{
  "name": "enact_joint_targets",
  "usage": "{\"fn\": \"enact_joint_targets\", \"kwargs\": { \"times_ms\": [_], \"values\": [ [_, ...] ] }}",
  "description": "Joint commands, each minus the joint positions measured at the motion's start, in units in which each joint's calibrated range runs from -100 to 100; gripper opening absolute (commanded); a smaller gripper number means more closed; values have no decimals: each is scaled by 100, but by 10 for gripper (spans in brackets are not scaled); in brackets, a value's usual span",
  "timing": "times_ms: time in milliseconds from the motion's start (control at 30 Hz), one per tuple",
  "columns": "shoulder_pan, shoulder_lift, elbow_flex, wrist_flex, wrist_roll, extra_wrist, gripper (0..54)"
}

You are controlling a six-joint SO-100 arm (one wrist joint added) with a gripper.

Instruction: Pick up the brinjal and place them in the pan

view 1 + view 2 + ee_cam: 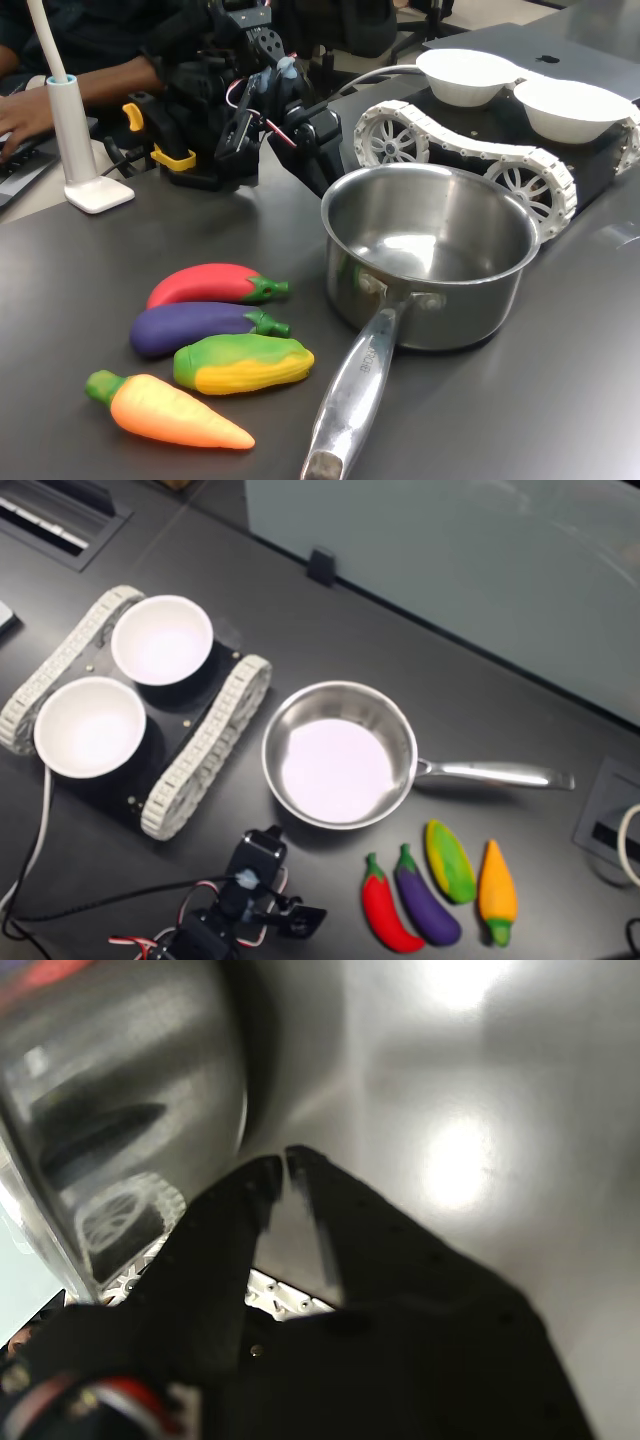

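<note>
It looked like a robotics lab or office — a dark worktable (520, 640) held a tracked rover (190, 750), loose wiring (90, 895), and a person's arm (110, 80) typed nearby.

Brinjal (195, 327) purple, green cap. Pan (500, 300) shiny steel. Chilli (205, 284) red. Corn (243, 363) yellow-green. Carrot (170, 410) orange. Bowls (160, 640) white.

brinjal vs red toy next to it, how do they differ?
The brinjal is purple; the red toy is red. In the first exterior view the red toy lies farther from the camera, the brinjal just in front of it, next to the yellow-green corn toy. In the second exterior view the red toy is the outermost of the row, the brinjal second. Both are elongated, have green stem caps, and lie parallel on the table, untouched.
</note>
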Motion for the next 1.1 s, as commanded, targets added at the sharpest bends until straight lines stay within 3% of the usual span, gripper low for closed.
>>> {"fn": "enact_joint_targets", "kwargs": {
  "times_ms": [0,1067],
  "values": [
    [94,18,-228,-7,-63,-59,1],
    [-159,18,-228,2,49,-51,1]
  ]
}}
